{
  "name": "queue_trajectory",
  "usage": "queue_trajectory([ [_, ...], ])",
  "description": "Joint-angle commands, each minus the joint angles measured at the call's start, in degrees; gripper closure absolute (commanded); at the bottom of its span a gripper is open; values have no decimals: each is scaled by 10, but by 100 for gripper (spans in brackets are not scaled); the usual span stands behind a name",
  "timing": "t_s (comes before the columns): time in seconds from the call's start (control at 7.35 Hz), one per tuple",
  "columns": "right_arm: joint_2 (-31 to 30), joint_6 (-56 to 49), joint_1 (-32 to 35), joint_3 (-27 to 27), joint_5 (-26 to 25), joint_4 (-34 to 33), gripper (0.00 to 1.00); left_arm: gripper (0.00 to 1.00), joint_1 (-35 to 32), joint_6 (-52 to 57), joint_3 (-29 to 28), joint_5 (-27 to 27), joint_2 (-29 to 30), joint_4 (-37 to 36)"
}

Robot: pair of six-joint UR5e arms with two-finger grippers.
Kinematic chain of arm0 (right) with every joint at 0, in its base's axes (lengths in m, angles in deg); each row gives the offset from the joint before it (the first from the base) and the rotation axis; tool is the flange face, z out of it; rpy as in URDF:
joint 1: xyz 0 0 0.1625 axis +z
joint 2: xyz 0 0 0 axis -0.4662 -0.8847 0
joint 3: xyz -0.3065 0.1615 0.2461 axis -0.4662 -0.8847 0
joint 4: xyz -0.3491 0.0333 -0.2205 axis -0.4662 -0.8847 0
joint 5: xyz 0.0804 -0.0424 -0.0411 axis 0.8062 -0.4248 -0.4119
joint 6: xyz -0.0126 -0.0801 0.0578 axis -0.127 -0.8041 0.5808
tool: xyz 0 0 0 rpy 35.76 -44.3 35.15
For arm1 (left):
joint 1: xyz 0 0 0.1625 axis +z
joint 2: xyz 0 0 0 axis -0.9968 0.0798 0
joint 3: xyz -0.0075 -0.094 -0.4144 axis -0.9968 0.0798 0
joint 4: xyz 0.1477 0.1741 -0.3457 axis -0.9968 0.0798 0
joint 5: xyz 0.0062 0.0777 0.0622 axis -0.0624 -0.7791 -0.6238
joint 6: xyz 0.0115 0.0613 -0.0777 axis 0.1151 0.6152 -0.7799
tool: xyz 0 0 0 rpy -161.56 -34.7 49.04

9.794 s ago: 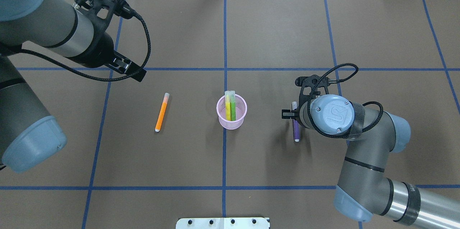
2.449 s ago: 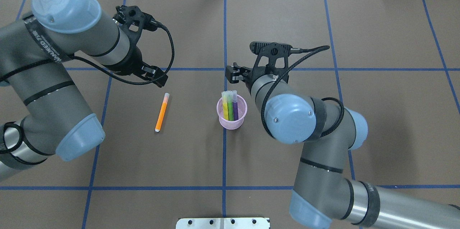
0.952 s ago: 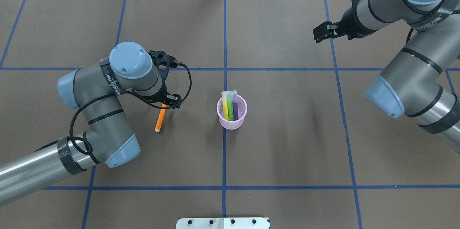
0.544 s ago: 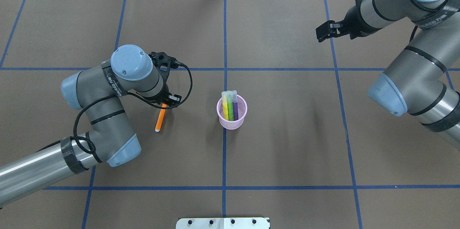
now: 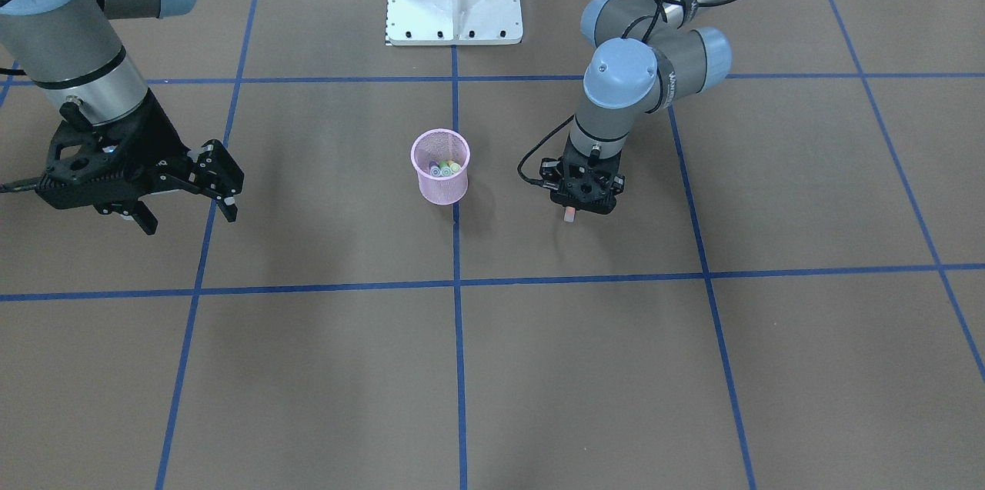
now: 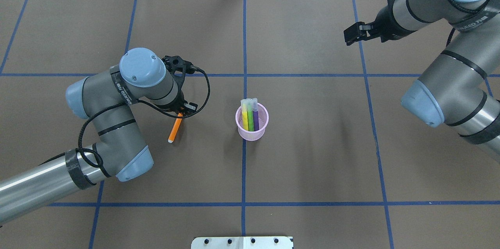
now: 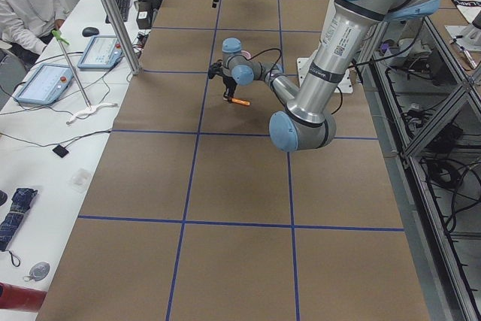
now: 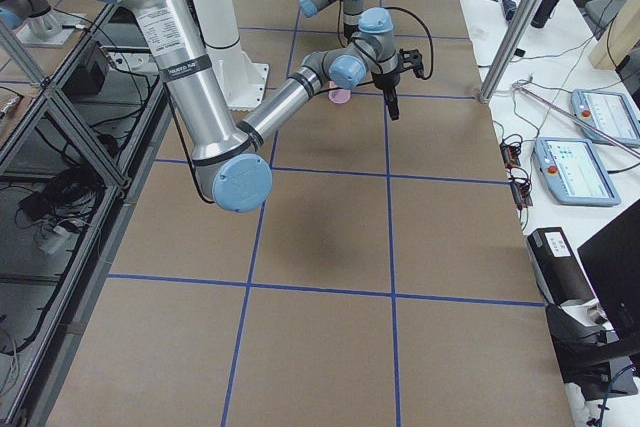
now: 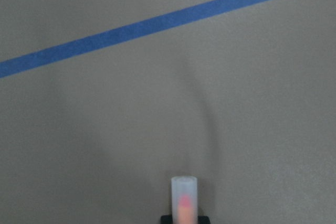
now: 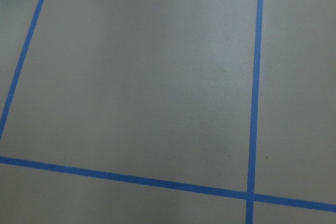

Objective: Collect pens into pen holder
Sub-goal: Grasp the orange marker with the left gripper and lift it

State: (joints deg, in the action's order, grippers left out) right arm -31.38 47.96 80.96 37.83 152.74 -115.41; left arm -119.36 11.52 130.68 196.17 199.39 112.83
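Left gripper (image 6: 182, 112) hangs over the cap end of the orange pen (image 6: 174, 131) — pinching it — to lift it.

I see a pink wire-mesh pen holder (image 6: 252, 135) with a yellowish pen (image 6: 246, 120), a green pen (image 6: 250, 120) and a purple pen (image 6: 256, 120) in it, all pale-capped. The orange pen (image 6: 175, 129) has the same translucent cap. My table (image 6: 312, 143) is brown, gridded with blue tape lines (image 6: 244, 38). The left arm (image 6: 113, 124) and right arm (image 6: 461, 73) are grey with light-blue joint caps. The left gripper (image 5: 581, 198) and right gripper (image 6: 352, 34) are black.
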Motion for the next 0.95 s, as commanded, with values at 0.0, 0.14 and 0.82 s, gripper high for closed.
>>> queue_trajectory([
  [0.0, -6, -1, 1, 8, 1, 0, 0, 100, -2, 8, 45, -2, -1, -1],
  [0.14, -6, -1, 1, 9, 1, 0, 0, 100, -3, 9, 81, -12, 1, 4],
  [0.82, -10, -1, 2, 10, 1, 2, 0, 100, 6, 11, 97, -94, -4, 355],
])
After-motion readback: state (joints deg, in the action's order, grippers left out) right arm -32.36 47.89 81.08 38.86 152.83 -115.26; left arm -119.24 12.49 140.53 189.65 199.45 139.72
